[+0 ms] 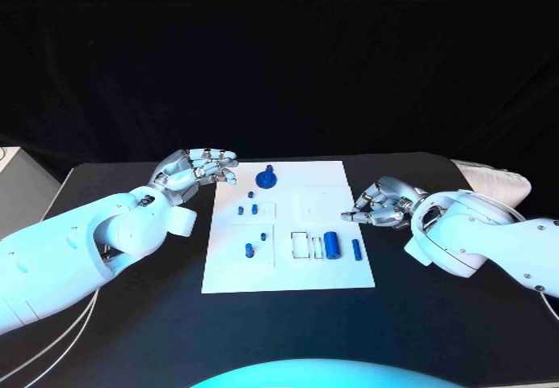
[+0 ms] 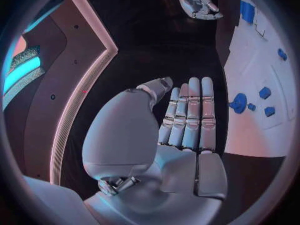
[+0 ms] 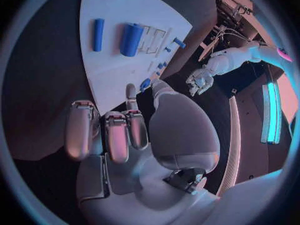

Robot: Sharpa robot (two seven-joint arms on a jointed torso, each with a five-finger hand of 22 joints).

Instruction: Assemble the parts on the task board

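Observation:
The white task board lies in the middle of the table. On it are a blue knob-like part at the far end, several small blue parts down its left half, and a thick blue cylinder beside a thinner one at the near right. My left hand hovers at the board's far left corner, fingers partly bent and together, holding nothing; the knob is just beyond them. My right hand sits at the board's right edge, fingers loosely bent, with nothing in it.
The black table stretches wide to both sides and in front of the board. A white bundle lies at the far right, behind my right arm. A pale object stands off the table's far left.

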